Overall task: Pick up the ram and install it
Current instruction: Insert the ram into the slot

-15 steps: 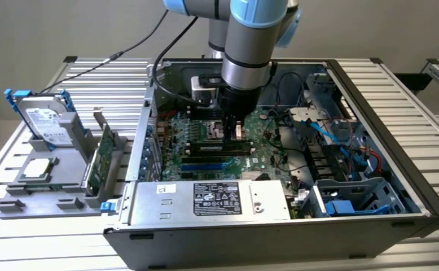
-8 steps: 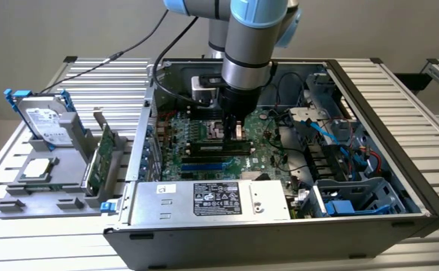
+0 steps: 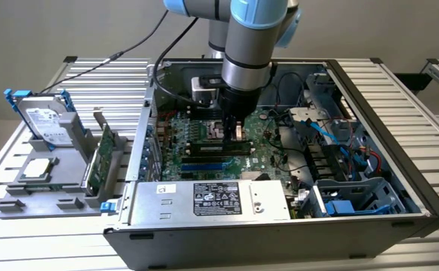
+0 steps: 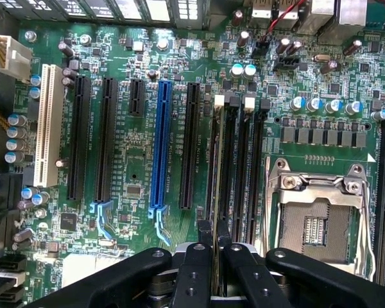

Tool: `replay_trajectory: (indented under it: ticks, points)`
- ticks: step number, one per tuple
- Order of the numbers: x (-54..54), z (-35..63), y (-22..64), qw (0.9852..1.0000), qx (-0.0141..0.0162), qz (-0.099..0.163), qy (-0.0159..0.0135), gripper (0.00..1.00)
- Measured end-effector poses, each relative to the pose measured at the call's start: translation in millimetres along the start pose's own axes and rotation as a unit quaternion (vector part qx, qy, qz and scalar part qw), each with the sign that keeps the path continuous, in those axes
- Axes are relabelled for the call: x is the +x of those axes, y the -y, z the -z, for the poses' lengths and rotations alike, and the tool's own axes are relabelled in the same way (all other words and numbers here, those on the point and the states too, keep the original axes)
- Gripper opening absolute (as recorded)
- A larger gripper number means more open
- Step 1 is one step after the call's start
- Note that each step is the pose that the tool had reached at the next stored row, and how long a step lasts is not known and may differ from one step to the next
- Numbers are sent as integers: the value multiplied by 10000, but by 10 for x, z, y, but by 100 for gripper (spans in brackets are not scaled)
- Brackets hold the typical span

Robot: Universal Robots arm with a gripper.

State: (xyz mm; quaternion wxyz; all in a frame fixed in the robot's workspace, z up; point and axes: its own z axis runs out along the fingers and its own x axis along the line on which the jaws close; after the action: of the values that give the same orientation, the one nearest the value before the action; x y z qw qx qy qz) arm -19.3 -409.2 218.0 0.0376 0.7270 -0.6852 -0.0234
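My gripper [image 4: 215,247] is low inside the open computer case [image 3: 370,90], just over the motherboard [image 4: 128,160]. Its two black fingers [image 4: 197,260] are shut on the ram [image 4: 214,186], seen edge-on as a thin green-gold strip. The strip runs along the outermost of the black memory slots [image 4: 251,167], the one next to a black expansion slot [image 4: 190,147], and reaches the white latch [image 4: 219,100] at its far end. I cannot tell how deep the ram sits in the slot. In the exterior view the gripper [image 3: 232,132] stands upright over those slots [image 3: 219,148].
An empty CPU socket [image 4: 314,221] lies close beside the slots. Blue [image 4: 159,141] and white [image 4: 49,125] expansion slots lie on the other side. The power supply [image 3: 212,200] and drive cage [image 3: 355,197] crowd the case. A grey holder [image 3: 46,192] outside holds a hard drive [image 3: 45,119] and a green card [image 3: 101,158].
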Motion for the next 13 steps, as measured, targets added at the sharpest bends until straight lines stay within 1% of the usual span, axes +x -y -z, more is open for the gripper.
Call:
replay_trajectory:
  ticks: [6, 13]
  points:
    - [-3, -19, -1, 10000, 0, 0, -1, 14]
    - [-5, -25, -28, 10000, 3, 0, 0, 14]
